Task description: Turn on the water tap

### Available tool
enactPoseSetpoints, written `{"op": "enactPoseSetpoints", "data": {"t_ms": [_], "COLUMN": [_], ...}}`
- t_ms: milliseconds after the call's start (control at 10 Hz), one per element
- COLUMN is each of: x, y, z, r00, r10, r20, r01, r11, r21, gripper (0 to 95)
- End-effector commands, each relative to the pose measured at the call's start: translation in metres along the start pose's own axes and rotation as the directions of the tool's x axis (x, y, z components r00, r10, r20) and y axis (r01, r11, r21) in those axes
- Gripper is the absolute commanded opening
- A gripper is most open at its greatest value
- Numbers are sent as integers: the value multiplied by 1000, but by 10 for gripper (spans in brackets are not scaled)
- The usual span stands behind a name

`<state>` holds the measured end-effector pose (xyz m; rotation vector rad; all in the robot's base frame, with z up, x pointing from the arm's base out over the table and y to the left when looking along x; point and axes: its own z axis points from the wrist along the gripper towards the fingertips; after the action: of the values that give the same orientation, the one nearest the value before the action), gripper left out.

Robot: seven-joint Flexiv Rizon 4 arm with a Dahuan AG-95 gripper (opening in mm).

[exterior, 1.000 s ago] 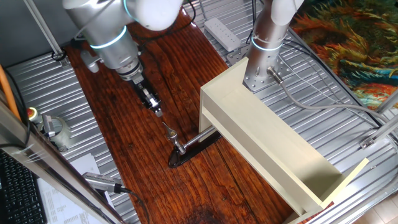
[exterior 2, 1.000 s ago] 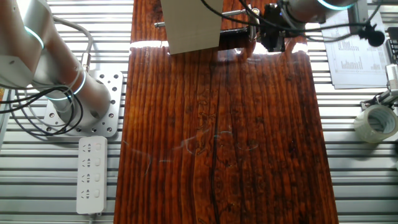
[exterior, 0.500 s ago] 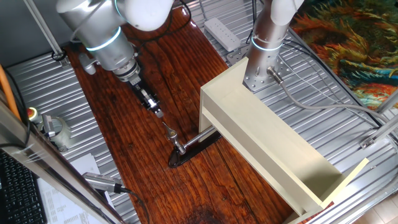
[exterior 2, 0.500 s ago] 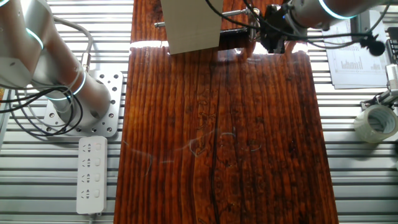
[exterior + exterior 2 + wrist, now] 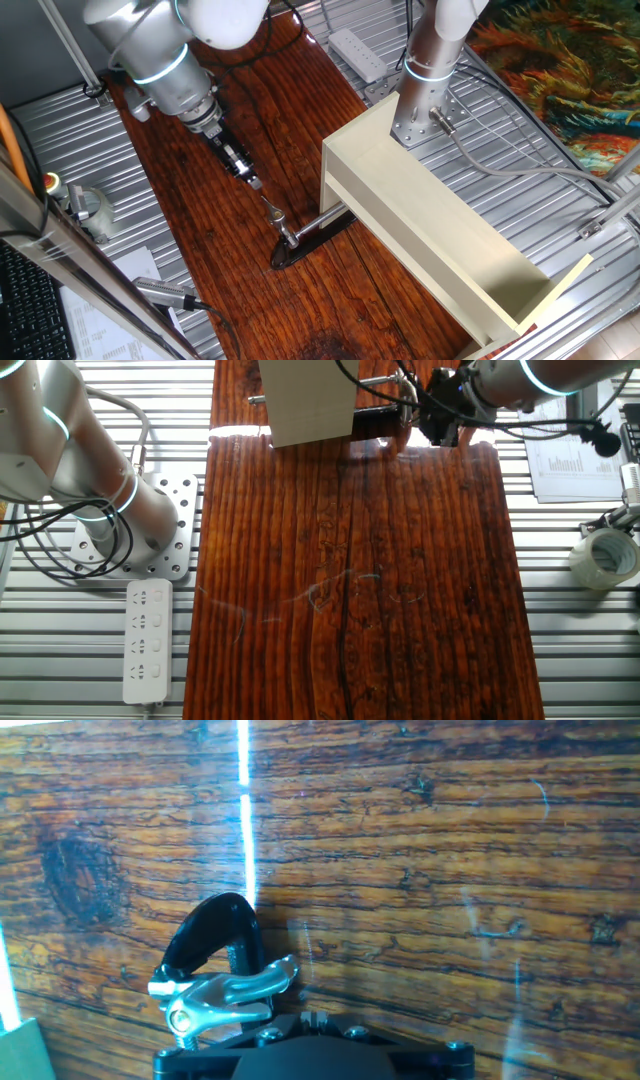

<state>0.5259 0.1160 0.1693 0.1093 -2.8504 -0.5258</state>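
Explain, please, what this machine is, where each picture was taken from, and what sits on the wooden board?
It is a robot arm ending in a small two-finger claw. Two pictures come from fixed cameras on different sides of the table; the third looks out from the hand itself. On the wooden board stands a small chrome water tap on a dark base; its lever shows low in the hand view. A cream box sits beside it. The claw holds nothing, its tip just short of the lever; it is closed.

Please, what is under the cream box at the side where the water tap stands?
The water tap stands on a dark base plate. Its spout runs under the cream box, which covers the spout's middle and the plate's far part.
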Motion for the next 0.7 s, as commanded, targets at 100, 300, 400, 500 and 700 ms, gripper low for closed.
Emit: {"op": "enactPoseSetpoints", "data": {"t_ms": [100,300,400,500,700], "x": [15,28,30,30,26], "y": [3,6,9,10,12], "z": [3,6,8,11,16], "r00": [999,999,999,999,999], "r10": [-26,-31,-25,-20,-17], "r20": [38,39,40,43,48], "r01": [26,31,25,20,17], "r11": [1000,1000,1000,1000,1000], "r21": [6,-5,-4,-3,-6], "gripper": [0,0,0,0,0]}}
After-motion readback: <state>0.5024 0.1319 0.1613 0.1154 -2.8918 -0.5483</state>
